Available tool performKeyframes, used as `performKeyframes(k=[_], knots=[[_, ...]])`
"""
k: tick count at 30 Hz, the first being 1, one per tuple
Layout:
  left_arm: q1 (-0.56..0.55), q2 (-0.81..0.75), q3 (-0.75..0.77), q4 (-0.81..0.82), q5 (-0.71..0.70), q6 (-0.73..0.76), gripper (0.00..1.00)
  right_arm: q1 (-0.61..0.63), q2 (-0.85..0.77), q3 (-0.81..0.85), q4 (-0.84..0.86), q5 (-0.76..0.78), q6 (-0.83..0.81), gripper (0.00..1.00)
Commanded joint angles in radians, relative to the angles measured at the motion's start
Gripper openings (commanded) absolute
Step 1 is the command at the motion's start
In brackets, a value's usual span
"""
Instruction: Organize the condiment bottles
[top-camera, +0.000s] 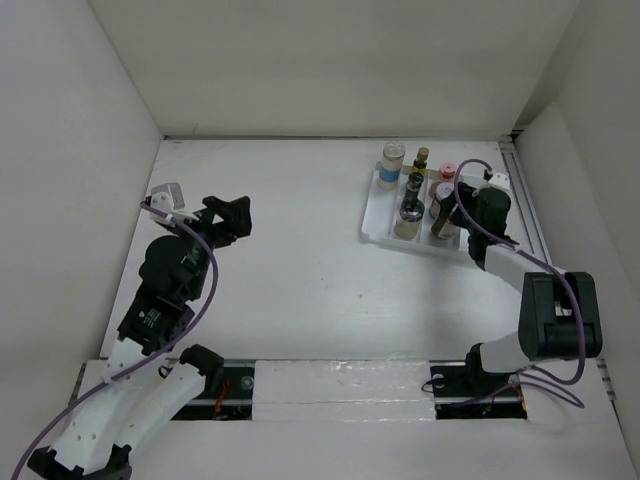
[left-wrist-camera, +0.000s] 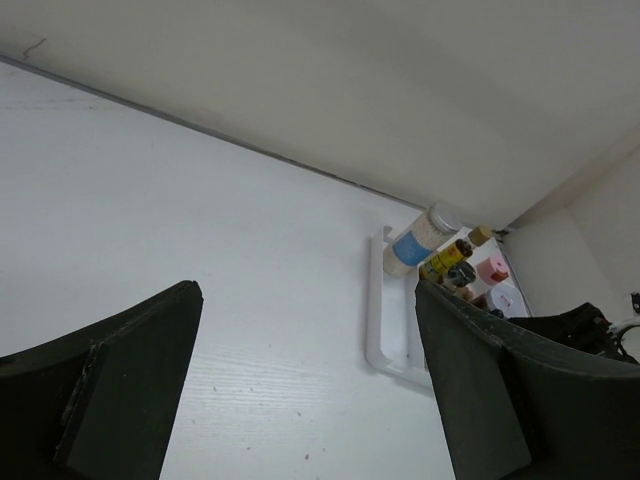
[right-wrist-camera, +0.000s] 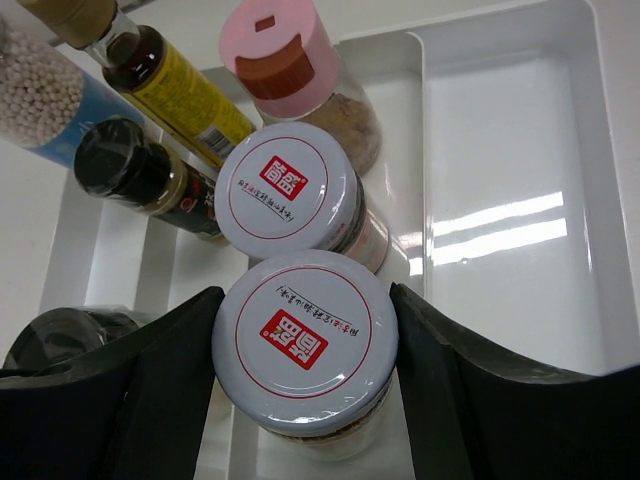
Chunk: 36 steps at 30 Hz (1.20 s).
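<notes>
White walls close in a white table on three sides. It is matte with little to catch on, and a pale strip runs along its near edge between the arm bases. The white ridged tray sits toward the far right corner, with all the bottles gathered in it.

The right tool is clenched on a red-and-white-topped jar, one finger against each side of the lid, over a tray lane. Directly behind it stands a matching jar, then the pink-capped bottle. The black-lidded jar sits just outside the left finger. The small dark-capped bottle, the slim amber bottle and the blue-labelled jar fill the lanes to the left. The lid hides whether the held jar's base rests on the tray floor.

This looks like the setting-down step. It probably calls for a straight, upright descent, keeping the jar off the matching jar behind. The fingers should part only a little on release, since the black-lidded jar crowds one side. The glossy tray may let a tilted base skid.

The left tool hangs released, jaws wide, well away over bare table.
</notes>
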Motion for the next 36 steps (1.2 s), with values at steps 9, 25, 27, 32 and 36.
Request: performKeyframes(k=[9, 25, 27, 32, 36], knots=[[0.005, 0.032, 0.015, 0.041, 0.014, 0.021, 0.83, 0.106, 0.04, 0.012, 0.173, 0.145, 0.012, 0.59], [0.005, 0.041, 0.015, 0.041, 0.025, 0.021, 0.83, 0.133, -0.082, -0.031, 0.086, 0.265, -0.017, 0.81], [0.005, 0.041, 0.015, 0.041, 0.025, 0.021, 0.85, 0.142, -0.105, -0.031, 0.074, 0.265, -0.017, 0.88], [0.005, 0.052, 0.015, 0.032, 0.034, 0.021, 0.89, 0.162, -0.187, -0.007, -0.009, 0.287, -0.037, 0.97], [0.005, 0.085, 0.042, 0.012, 0.045, 0.021, 0.98, 0.248, -0.304, 0.034, -0.051, 0.25, -0.057, 0.99]])
